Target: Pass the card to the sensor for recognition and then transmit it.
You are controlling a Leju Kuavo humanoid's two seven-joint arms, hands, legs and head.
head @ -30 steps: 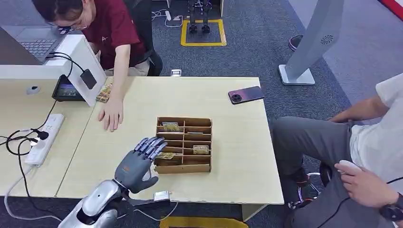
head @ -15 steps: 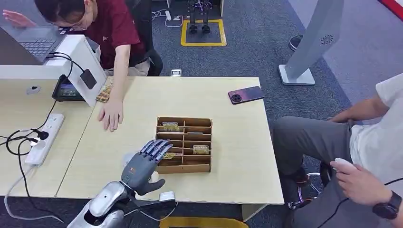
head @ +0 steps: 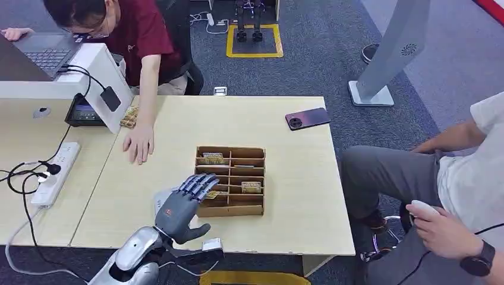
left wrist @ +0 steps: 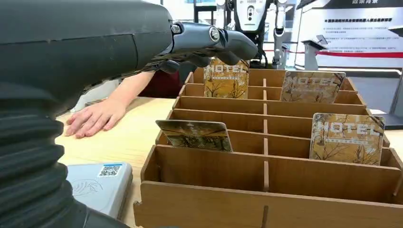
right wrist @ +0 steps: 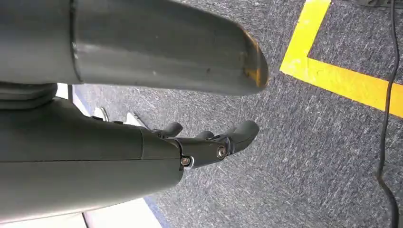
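A wooden slotted box [head: 233, 209] stands mid-table and holds several brown "HOTEL" cards. One card [left wrist: 195, 135] leans tilted in a front left slot; the head view shows it [head: 208, 194] just under my left fingertips. My left hand [head: 180, 205] hovers at the box's left front corner, fingers stretched out over the slots [left wrist: 214, 40], holding nothing. A flat grey sensor pad [left wrist: 97, 183] with a QR sticker lies on the table beside the box, partly under my hand [head: 159, 200]. My right hand [right wrist: 209, 142] hangs over the carpet, fingers loose and empty.
A person in red rests a hand [head: 139, 142] flat on the table to the left of the box. Another person [head: 451, 178] sits at the right. A phone [head: 306, 118] lies at the back right, a power strip [head: 56, 172] and a terminal [head: 83, 111] at the left.
My left hand has shifted right and a little nearer the box, fingers now over its left slots. The person's far hand has come down onto the laptop.
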